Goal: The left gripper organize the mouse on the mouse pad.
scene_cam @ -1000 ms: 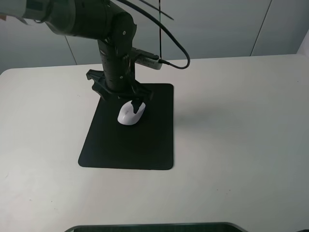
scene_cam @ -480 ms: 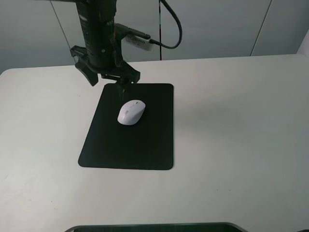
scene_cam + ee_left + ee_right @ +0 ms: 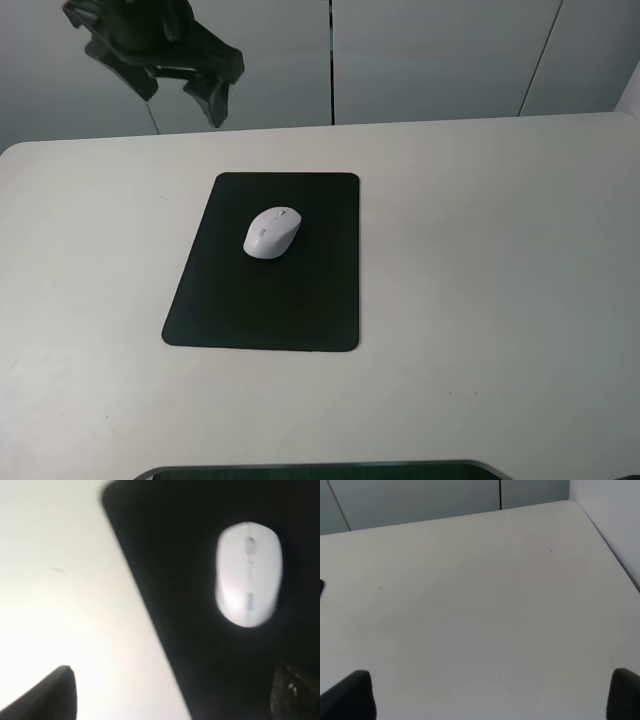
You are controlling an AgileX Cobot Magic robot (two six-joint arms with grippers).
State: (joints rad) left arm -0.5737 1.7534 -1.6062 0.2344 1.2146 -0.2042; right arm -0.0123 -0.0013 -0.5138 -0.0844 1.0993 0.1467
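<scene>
The mouse [image 3: 271,233] sits on the pad [image 3: 262,300], a bit nearer the pad's far edge than its near edge. All of the mouse is on the black part — none of it hangs over the side. The pad lies flat on the white bench [image 3: 480,280].

The left gripper [image 3: 178,75] is high up in the air, well apart from the mouse and past the pad's far left corner. Its two fingers are spread wide and there is nothing between them. In the left wrist view the mouse [image 3: 248,574] shows on the pad [image 3: 165,555] below, and the two finger tips sit far apart at the edges of the view.

The right gripper [image 3: 490,697] is over bare bench, well apart from the pad. Its tips are far apart too, and it holds nothing.

So the job looks done, I think — the mouse is on the pad and nothing is holding it. All that may be left is for the left arm to go to rest.
</scene>
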